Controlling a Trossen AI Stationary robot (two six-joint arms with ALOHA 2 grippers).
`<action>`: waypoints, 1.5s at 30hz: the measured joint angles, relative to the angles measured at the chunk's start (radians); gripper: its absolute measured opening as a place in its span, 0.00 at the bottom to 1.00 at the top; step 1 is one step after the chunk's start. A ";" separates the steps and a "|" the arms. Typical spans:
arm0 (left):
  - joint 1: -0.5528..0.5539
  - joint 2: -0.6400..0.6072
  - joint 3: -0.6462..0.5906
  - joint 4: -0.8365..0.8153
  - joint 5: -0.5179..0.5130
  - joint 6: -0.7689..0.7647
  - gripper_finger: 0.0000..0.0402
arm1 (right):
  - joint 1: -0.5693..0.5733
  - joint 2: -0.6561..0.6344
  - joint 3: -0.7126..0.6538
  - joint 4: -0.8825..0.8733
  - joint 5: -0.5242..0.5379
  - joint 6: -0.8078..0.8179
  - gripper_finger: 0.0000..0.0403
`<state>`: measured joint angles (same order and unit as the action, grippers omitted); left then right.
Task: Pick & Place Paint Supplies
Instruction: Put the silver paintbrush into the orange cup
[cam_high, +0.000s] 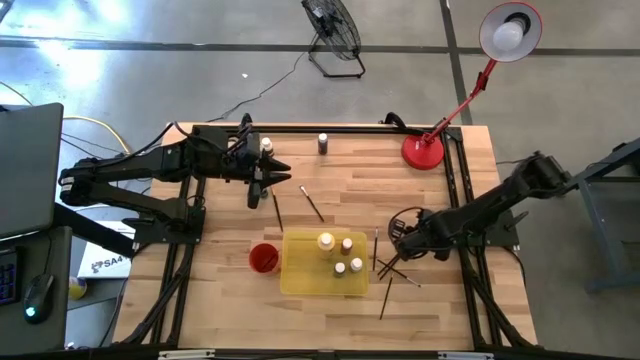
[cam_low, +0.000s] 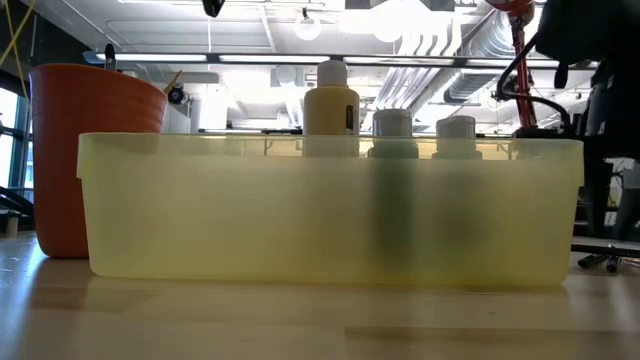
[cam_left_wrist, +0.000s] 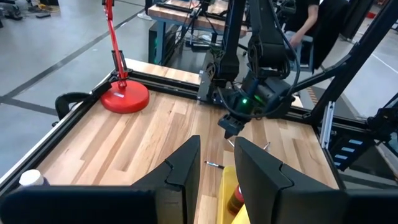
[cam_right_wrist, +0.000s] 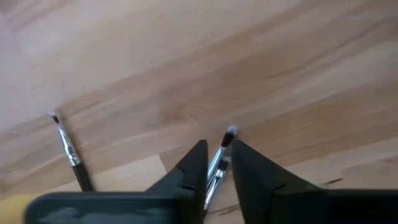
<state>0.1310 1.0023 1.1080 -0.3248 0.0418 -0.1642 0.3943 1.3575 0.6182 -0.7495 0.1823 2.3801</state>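
My right gripper (cam_high: 390, 258) (cam_right_wrist: 219, 163) points down over a loose cluster of thin dark paintbrushes (cam_high: 392, 272) on the table, just right of the yellow tray (cam_high: 300, 280). It is open by a narrow gap, with one brush's metal end (cam_right_wrist: 227, 137) lying between its fingers. Another brush (cam_right_wrist: 67, 149) lies beside it. Several pale-capped paint bottles (cam_high: 338, 255) stand upright in the tray, also seen in the low view (cam_low: 331, 100). My left gripper (cam_high: 270, 172) (cam_left_wrist: 217, 162) waits raised over the table's far left, open, with nothing in it.
A red cup (cam_high: 263, 257) stands left of the tray. Two brushes (cam_high: 312, 203) (cam_high: 277, 210) lie mid-table. One bottle (cam_high: 323, 143) stands near the far edge and another (cam_high: 266, 146) by my left arm. A red lamp base (cam_high: 423, 151) sits far right.
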 joint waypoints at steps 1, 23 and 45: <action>0.000 0.000 0.000 0.000 0.000 0.000 0.24 | 0.000 0.011 0.000 0.011 -0.001 0.004 0.20; 0.000 0.000 0.000 -0.045 -0.002 0.002 0.24 | -0.043 0.106 0.003 0.077 0.026 -0.006 0.09; 0.000 0.000 0.000 -0.045 -0.001 -0.002 0.24 | -0.045 0.109 0.000 0.029 0.114 -0.055 0.07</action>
<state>0.1310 1.0023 1.1080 -0.3702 0.0406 -0.1658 0.3497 1.4661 0.6186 -0.7205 0.2967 2.3251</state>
